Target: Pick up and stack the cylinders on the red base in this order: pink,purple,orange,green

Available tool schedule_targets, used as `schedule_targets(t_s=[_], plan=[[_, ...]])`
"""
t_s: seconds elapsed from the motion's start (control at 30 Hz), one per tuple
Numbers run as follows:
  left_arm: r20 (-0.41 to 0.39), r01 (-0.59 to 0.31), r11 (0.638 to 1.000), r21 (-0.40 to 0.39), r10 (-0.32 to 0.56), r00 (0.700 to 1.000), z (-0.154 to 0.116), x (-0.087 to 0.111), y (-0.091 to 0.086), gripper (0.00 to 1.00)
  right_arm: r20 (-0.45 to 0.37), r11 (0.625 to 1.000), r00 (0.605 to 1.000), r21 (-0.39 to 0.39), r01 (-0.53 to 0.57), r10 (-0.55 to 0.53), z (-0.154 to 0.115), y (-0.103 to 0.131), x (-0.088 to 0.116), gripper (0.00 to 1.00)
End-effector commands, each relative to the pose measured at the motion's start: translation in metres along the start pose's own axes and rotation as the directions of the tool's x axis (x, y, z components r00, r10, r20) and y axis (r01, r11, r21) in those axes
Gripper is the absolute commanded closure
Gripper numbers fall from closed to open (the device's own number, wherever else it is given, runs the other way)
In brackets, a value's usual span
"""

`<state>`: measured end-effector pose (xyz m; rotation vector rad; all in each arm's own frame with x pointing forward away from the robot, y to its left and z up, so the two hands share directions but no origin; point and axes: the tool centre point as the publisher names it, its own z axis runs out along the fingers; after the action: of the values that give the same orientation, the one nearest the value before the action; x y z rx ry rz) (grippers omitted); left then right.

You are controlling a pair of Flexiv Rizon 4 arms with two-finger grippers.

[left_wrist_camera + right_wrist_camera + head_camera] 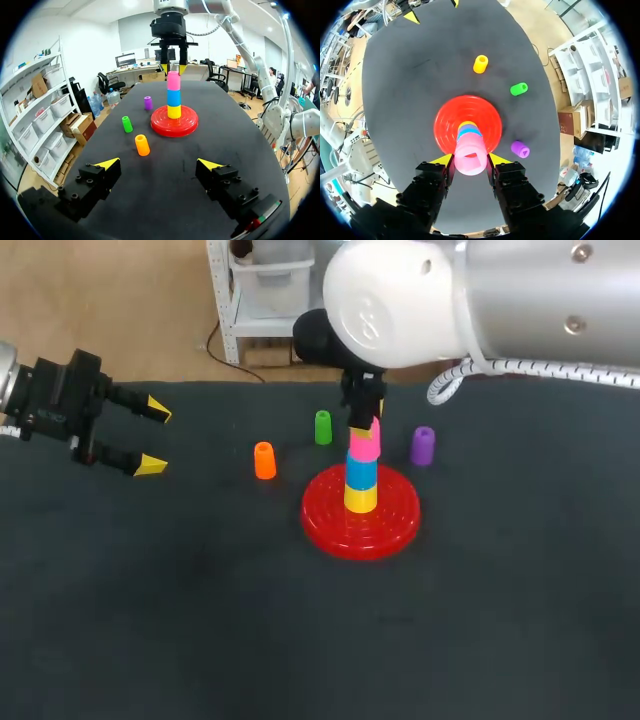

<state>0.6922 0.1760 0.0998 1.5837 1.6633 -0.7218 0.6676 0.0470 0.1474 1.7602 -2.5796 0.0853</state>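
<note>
Pinching the pink cylinder (173, 80) near its top rim from two sides, the right gripper (173, 68) hangs straight over the stack. The pink cylinder stands upright between the jaws, its foot on the blue cylinder (173, 97), which sits on a yellow cylinder (174, 112) at the middle of the red base (187, 126). So the base carries three pieces, yellow, blue and pink from the bottom up, and nothing else.

I judge the pink step all but done: the jaws need only spread and lift straight up without nudging the column sideways.

Next in order is the purple cylinder (422, 445), near the right jaws, just off the base rim on the side away from the left arm. It stands upright, long axis vertical, so a grip from above across its sides suits. The right arm is by far the nearer.

Farther off, on the jaws' other side, stand the green cylinder (322, 427) and then the orange cylinder (264, 461), both upright on the table (200, 620). Farthest is the left gripper (155, 438), jaws spread wide, holding nothing, well apart from everything.
</note>
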Motion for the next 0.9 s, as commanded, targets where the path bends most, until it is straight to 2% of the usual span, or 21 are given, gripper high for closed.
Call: schedule_targets(t_s=[0.03, 0.33, 0.53, 0.7, 0.87, 0.9], plan=[[0.001, -0.002, 1.0, -0.004, 0.002, 1.0, 0.0, 0.001, -0.001, 0.0, -0.01, 1.0, 1.0, -0.017, 0.006, -0.007, 0.004, -0.006, -0.004, 1.0], [0.001, -0.002, 1.0, -0.004, 0.002, 1.0, 0.0, 0.001, -0.001, 0.0, 0.013, 0.999, 1.0, -0.041, 0.019, -0.019, 0.012, -0.005, -0.013, 1.0], [0.001, -0.002, 1.0, -0.004, 0.002, 1.0, 0.0, 0.001, -0.001, 0.0, -0.033, 0.999, 0.999, -0.052, 0.015, -0.016, 0.016, 0.012, -0.009, 1.0], [0.001, -0.002, 1.0, -0.004, 0.002, 1.0, 0.0, 0.001, -0.001, 0.0, 0.012, 0.997, 0.999, -0.065, -0.048, 0.049, 0.029, 0.027, -0.001, 1.0], [0.001, -0.002, 1.0, -0.004, 0.002, 1.0, 0.0, 0.001, -0.001, 0.0, 0.029, 0.997, 0.998, -0.046, -0.058, 0.06, 0.026, 0.027, 0.0, 1.0], [0.001, -0.002, 1.0, -0.004, 0.002, 1.0, 0.0, 0.001, -0.001, 0.0, 0.032, 0.997, 0.998, -0.04, -0.059, 0.06, 0.023, 0.025, 0.0, 0.93]])
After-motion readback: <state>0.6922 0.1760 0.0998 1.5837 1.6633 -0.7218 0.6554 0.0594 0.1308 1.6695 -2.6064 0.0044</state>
